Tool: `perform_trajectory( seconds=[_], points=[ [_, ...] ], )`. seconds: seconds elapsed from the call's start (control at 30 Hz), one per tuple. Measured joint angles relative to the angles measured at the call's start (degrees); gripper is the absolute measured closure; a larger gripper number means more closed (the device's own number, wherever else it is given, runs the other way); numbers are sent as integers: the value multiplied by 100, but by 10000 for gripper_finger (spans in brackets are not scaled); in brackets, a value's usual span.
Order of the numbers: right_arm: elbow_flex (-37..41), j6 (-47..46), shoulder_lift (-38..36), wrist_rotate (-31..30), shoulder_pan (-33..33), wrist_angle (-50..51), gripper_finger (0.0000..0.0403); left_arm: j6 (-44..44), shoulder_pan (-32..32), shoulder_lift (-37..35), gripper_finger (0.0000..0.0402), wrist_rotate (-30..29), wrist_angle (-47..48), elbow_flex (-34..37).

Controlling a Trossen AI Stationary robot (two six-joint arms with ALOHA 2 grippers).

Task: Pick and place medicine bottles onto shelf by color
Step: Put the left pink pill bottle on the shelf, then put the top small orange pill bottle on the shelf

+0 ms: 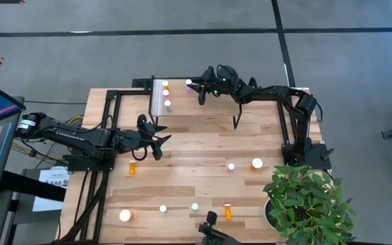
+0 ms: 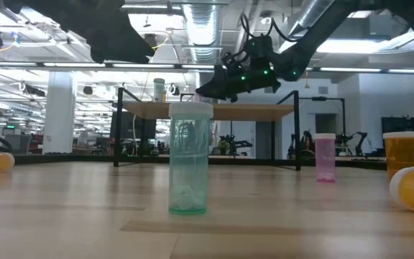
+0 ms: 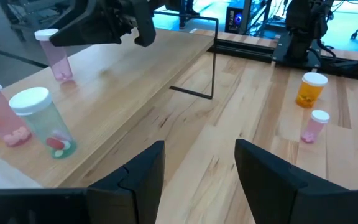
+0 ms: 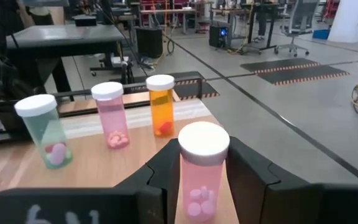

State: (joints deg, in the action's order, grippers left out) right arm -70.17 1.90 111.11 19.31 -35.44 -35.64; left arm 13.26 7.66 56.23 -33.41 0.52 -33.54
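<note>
The shelf [image 1: 216,109] stands at the table's far side, its white strip [image 1: 158,99] at the left end. Three medicine bottles stand on that end: pale green [image 4: 42,134], pink [image 4: 112,118] and orange [image 4: 161,106]. My right gripper [image 1: 197,87] is over the shelf just right of them, shut on a pink white-capped bottle [image 4: 201,168]. My left gripper [image 3: 197,180] hovers open above the table, near the shelf's left front, touching nothing. More bottles stand or lie on the near half of the table, among them a lying orange one [image 1: 132,168]. My right gripper pinches the pink bottle's body [image 4: 185,180] between its two fingers, one on each side, just below the white cap. The fingers come about level along the shelf from the table's right. The bottle is upright; whether its base [image 3: 64,76] touches the shelf top, I cannot tell.
An orange bottle [image 1: 257,163] and a small pink one [image 1: 231,165] stand on the table's right. Several more sit along the near edge [image 1: 162,209]. A potted plant [image 1: 305,204] fills the near right corner. The shelf's right part [image 1: 250,109] is bare.
</note>
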Motion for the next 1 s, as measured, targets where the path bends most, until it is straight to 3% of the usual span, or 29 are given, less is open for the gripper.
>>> perform_trajectory(
  seconds=[0.63, 1.0],
  points=[
    [0, 10, 0, 1, 4, 114, 271, 9, 0, 0, 218, 51, 0, 0],
    [-2, -22, 0, 2, 5, 203, 210, 9, 0, 0, 218, 63, 0, 0]
  ],
)
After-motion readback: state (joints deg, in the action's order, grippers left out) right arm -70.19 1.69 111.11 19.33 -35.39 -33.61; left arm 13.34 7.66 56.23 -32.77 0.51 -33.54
